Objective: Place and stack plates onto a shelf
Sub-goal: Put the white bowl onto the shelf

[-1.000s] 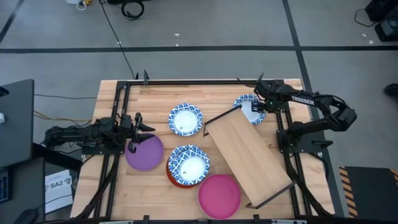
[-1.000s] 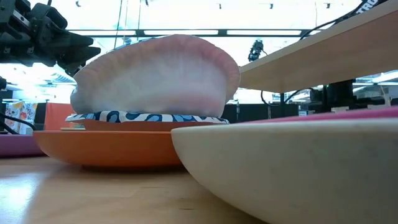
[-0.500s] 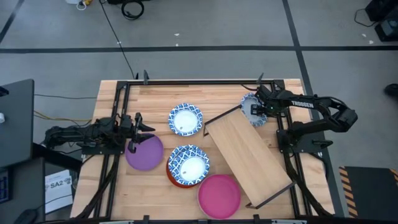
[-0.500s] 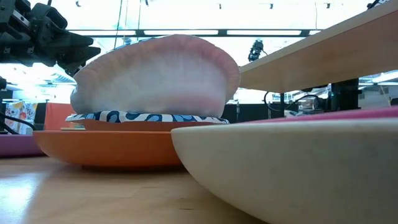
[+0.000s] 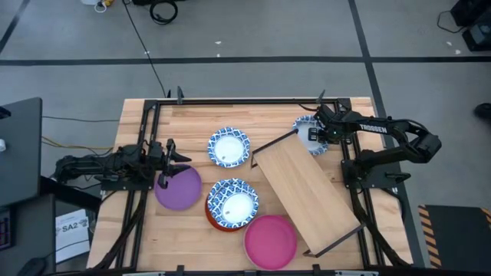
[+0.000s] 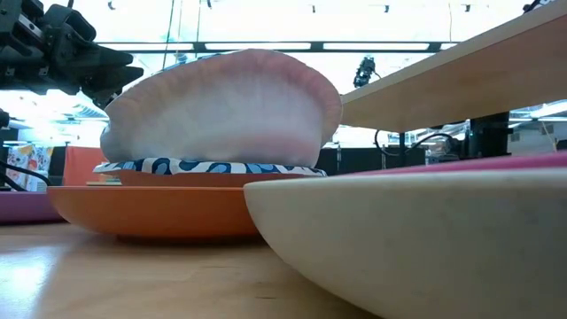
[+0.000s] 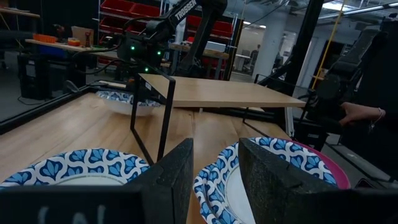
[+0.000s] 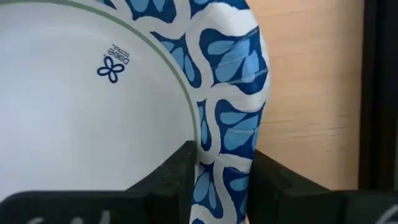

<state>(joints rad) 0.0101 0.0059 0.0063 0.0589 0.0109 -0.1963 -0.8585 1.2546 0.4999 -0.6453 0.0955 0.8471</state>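
Patterned plate [image 5: 231,202] apparently atop orange-red plate [image 5: 214,219]

I see grey floor [image 5: 253,34] crossed by dark tape lines, red shelving [image 7: 134,12] behind, and bright ceiling strip lights [image 6: 266,46].

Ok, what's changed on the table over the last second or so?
The right gripper lowered a little over the blue-and-white plate by the shelf, and its fingers closed onto the plate's rim. The plate itself has barely shifted. The left gripper kept its place by the purple plate; the other plates and the shelf stayed put.
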